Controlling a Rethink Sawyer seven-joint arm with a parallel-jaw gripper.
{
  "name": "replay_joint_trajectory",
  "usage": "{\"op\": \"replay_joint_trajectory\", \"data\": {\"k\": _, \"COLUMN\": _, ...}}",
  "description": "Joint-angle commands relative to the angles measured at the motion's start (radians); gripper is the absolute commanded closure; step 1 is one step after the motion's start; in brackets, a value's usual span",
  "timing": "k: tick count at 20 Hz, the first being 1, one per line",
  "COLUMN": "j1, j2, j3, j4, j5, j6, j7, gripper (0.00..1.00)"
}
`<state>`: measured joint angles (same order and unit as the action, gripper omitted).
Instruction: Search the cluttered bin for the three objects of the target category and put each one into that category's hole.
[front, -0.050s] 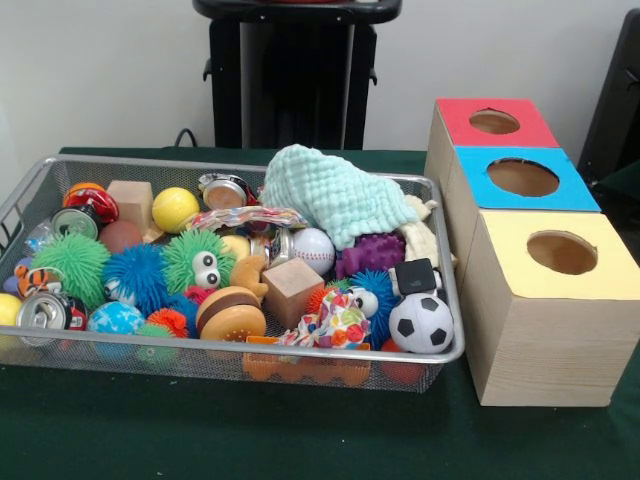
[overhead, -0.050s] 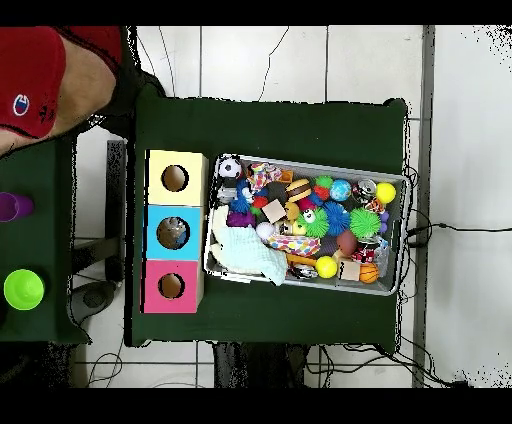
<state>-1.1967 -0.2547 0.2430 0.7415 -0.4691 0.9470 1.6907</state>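
No gripper is shown in either view, so the state of its fingers cannot be told. The wire bin (front, -0.050s: 445, 300) is seen packed with toys, the soccer ball (front, -0.050s: 421, 323) at 5 o'clock. The three boxes, red (front, -0.050s: 495, 122), blue (front, -0.050s: 523, 178) and yellow (front, -0.050s: 560, 253), stand at 3 o'clock. Something already lies in the blue box. A person's sleeve (overhead, -0.050s: 35, 75) at 10 o'clock is shown only overhead; hole interiors are visible there.

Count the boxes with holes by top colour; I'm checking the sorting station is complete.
Red-topped box: 1
Blue-topped box: 1
Yellow-topped box: 1
Total: 3
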Motion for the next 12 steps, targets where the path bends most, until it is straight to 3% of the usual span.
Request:
{"op": "replay_joint_trajectory", "data": {"k": 1, "j1": 0.035, "j2": 0.234, "j3": 0.064, "j4": -0.099, "j5": 0.023, "j6": 0.074, "j7": -0.007, "gripper": 0.0}}
{"op": "replay_joint_trajectory", "data": {"k": 8, "j1": 0.091, "j2": 0.274, "j3": 0.006, "j4": -0.122, "j5": 0.063, "j6": 0.025, "j7": 0.204, "gripper": 0.0}}
{"op": "replay_joint_trajectory", "data": {"k": 12, "j1": 0.129, "j2": 0.274, "j3": -0.044, "j4": -0.085, "j5": 0.098, "j6": 0.004, "j7": 0.365, "gripper": 0.0}}
